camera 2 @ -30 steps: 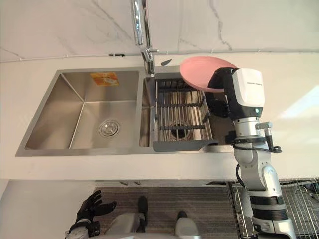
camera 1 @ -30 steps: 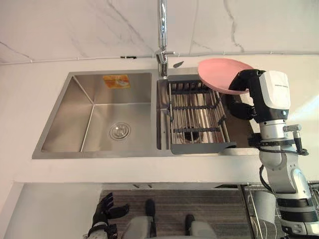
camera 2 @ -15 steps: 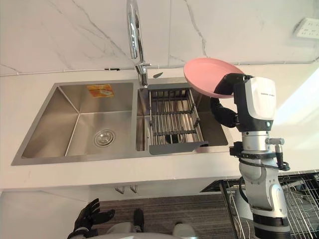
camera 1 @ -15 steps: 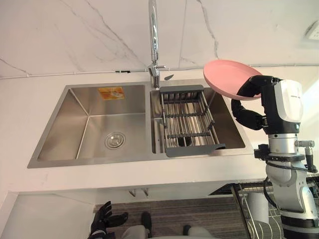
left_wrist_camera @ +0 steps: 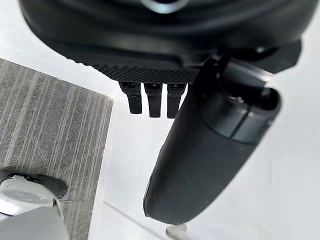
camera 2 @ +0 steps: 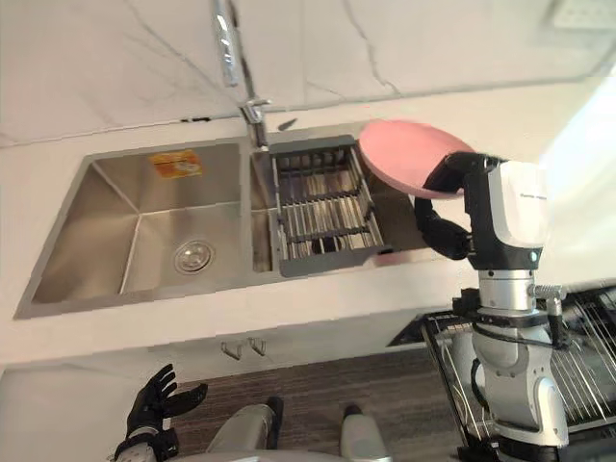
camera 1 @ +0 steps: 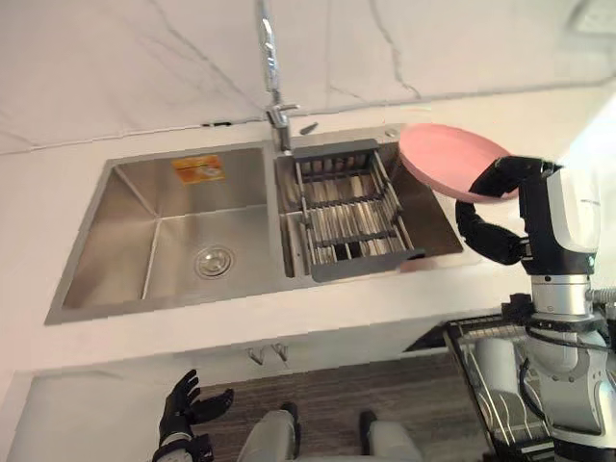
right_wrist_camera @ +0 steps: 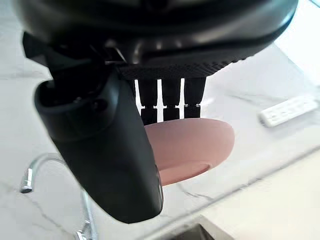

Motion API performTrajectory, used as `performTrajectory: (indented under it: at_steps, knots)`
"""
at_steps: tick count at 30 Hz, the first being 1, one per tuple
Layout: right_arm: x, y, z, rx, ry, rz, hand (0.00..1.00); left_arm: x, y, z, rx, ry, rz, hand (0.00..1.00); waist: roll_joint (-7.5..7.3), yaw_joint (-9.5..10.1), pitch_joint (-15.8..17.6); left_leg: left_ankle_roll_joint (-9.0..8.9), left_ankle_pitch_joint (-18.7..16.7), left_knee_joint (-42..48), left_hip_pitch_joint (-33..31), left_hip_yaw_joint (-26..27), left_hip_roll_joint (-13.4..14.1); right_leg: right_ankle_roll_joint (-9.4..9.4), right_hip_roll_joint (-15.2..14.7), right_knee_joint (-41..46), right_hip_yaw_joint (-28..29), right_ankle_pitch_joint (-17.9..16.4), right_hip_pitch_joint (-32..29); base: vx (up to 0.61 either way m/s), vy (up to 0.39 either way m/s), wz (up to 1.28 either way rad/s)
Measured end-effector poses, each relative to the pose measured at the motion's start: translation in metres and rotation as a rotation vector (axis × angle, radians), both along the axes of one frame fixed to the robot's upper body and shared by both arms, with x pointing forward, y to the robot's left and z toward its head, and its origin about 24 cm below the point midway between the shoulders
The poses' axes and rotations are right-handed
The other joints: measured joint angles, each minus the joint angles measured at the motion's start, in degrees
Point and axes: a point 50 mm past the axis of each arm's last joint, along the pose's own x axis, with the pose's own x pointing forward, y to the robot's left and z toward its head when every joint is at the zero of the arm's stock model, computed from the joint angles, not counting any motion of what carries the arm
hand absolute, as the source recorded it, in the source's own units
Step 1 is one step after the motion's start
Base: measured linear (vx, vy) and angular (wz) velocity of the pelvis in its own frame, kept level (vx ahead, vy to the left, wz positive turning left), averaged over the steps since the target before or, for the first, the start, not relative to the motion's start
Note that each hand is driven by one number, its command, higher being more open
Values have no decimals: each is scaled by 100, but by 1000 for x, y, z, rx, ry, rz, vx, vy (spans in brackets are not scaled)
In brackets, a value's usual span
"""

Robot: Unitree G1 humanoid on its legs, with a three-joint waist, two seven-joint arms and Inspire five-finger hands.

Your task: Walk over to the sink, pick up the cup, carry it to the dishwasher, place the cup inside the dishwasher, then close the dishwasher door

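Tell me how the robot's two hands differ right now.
The right hand is raised beside the sink; the left hand hangs low, below the counter. The right hand grips a pink plate; the left hand holds nothing, fingers spread. Both are dark.

Pink plate (camera 1: 445, 159), slightly tilted, aloft, seemingly over sink (camera 1: 115, 226) edge

The camera shifted, bringing the wire rack (camera 1: 481, 371) at lower right further into view. The right hand (camera 1: 502, 175), clamped on the pink plate (camera 1: 445, 159), carried the plate off the rear right corner of the sink rack (camera 1: 348, 214) to a position beside it, over the right side of the basin (camera 1: 438, 229).
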Motion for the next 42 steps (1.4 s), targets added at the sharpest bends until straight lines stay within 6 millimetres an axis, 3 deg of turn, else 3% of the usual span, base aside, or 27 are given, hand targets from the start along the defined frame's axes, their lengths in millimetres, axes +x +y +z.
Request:
performTrajectory:
  at_steps: [2,4,6,7,9,11,12,13,16,19,26,31,36,42]
  knots:
    - [2,0,-7,15,32,-25,30,-2,-2,-2,-14,5,13,90,-34,18,21,80,-38,42,-11,372,36,134,38,-29,357,167,-160,-54,132,-104]
    - [8,3,-14,9,64,-25,30,-4,-1,-3,-17,9,29,90,-46,16,50,164,-90,77,-20,756,131,75,57,-197,618,265,-268,-51,116,-111]
    - [12,2,-23,5,110,-45,30,-12,4,-6,-9,39,98,90,-26,49,85,323,-107,21,38,1216,341,-437,-288,-366,-228,424,-308,-72,162,-102]
    - [13,2,-25,1,118,-50,30,-15,7,-7,-4,46,114,90,-23,92,112,363,-95,14,77,1375,420,-433,-358,-223,-455,392,-360,-59,105,-113]
    - [13,4,-27,-12,128,-46,30,-24,15,-9,4,78,166,90,-45,175,122,395,-133,-15,251,1743,549,-376,-574,1025,-1179,52,-498,-25,16,-84]
    - [14,5,-26,-13,123,-42,30,-29,16,-10,4,94,172,90,-115,189,84,312,-202,35,283,1904,552,-300,-617,937,-1413,-224,-240,0,-64,-56]
    - [16,4,-24,-22,113,-41,30,-31,13,-12,-8,101,179,90,-53,198,92,232,-325,203,216,1969,630,6,-510,485,-1384,-213,-132,-1,-114,-78]
    - [17,2,-30,-23,139,-60,30,-34,10,-14,-17,111,189,90,45,202,10,172,-354,147,204,1958,760,-80,-275,73,-1255,4,-86,4,-93,-78]
    - [14,-3,-33,-23,152,-89,30,-47,11,-17,-20,139,248,90,20,229,-17,110,-292,-143,344,1974,777,-105,-56,-361,-926,308,-45,50,-47,-73]
    - [-3,-27,-40,-10,189,-208,30,-62,11,-20,-22,181,277,90,26,137,-33,104,-234,-349,580,1982,763,-56,-22,-679,-917,445,241,157,-37,-13]
    - [-22,-48,-47,-7,223,-313,30,-81,8,-24,-32,238,289,90,5,32,-241,103,-141,-785,907,1977,625,-8,-95,-1274,-933,635,665,85,19,3]
    - [-25,-50,-61,48,255,-343,30,-81,7,-24,-42,237,278,90,-39,28,-311,121,0,-1008,1006,1970,507,17,-161,-1513,-951,782,764,-25,15,3]
    - [-30,-66,-74,101,305,-404,30,-77,4,-25,-64,227,243,90,-1,18,-377,174,180,-1221,1004,1961,372,69,-268,-1671,-971,938,742,-73,20,3]
    - [-32,-86,-79,166,320,-467,30,-64,-3,-26,-87,206,184,90,183,-30,-285,264,305,-1296,748,1946,228,126,-393,-1674,-991,1043,456,-72,34,3]
